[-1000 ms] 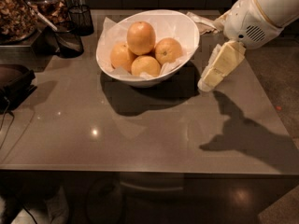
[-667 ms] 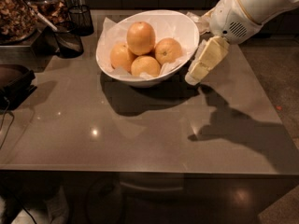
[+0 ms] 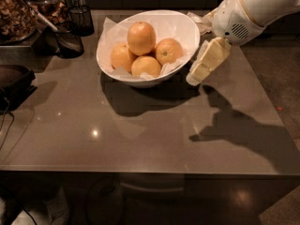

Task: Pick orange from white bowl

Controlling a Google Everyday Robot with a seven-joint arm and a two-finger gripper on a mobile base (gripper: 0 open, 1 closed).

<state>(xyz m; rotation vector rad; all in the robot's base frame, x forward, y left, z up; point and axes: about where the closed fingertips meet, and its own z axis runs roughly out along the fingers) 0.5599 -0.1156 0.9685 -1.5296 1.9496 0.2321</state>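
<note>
Grey-brown and glossy, the surface (image 3: 140, 139) carries the large, deep, glossy white bowl (image 3: 186, 29) with its slanted rim and white paper lining (image 3: 108, 28). Four round oranges lie inside that bowl. The topmost orange (image 3: 141, 37) is piled on the other three (image 3: 146, 66), and all of them rest on the paper.

Since every orange is in the bowl and none is lifted, I judge the pick as not yet begun. Getting over the rim, taking one fruit and raising it clear are all left to do.

My cream-coloured gripper (image 3: 197, 76) hangs just outside the bowl, close beside its outer wall. It is on the side away from the small dark mesh cups (image 3: 69, 40), and it slants down towards the surface. It carries no orange. Whether it brushes the bowl's wall I cannot tell, and from this side-on angle I cannot tell whether it is open or closed.
</note>
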